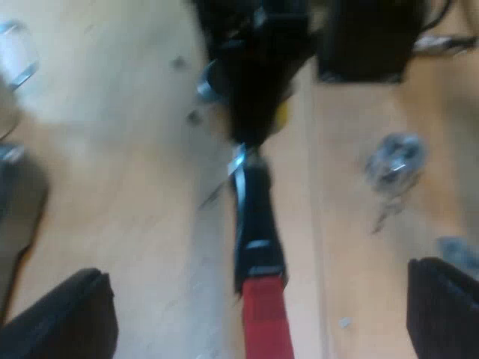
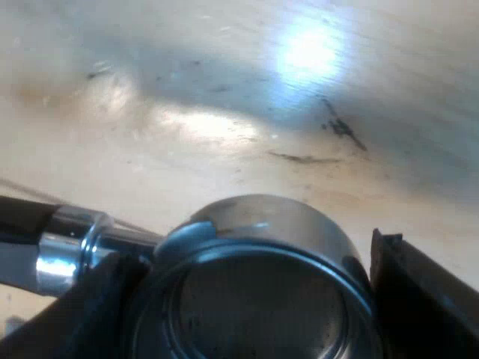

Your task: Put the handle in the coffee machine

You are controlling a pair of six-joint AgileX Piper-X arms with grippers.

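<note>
Right gripper (image 2: 251,258) is clamped on the round, shiny metal holder (image 2: 262,299) with the dark handle that ends in red. Its two black fingers (image 2: 419,292) press against opposite sides of the holder's bowl. Reading the bowl's rim as a clock face from the right wrist camera, one finger sits at about eight o'clock and the other at about four o'clock, both touching the metal. The bright steel neck (image 2: 67,247) leaves the bowl at about nine o'clock and passes into the dark grip. Beyond the holder lies the pale wooden table (image 2: 224,90), marked with a few dark scuffs. Whether the bowl rests on the wood or hangs just above it cannot be told.

Left gripper (image 1: 256,271) stands wide open, its fingers (image 1: 63,318) well apart and holding nothing. The handle (image 1: 258,217) runs between them, touching neither. Taking the red end (image 1: 266,321) as the clock's centre, the left gripper's fingers lie at about nine and three o'clock. The dark grip runs off toward twelve o'clock, where the right gripper grasps the holder's head. At about two o'clock from the handle, well apart from it, a small clear glass thing (image 1: 393,161) lies on the wood, too blurred to name. A dark blocky shape (image 1: 367,37) stands near the right gripper, at about one o'clock.
</note>
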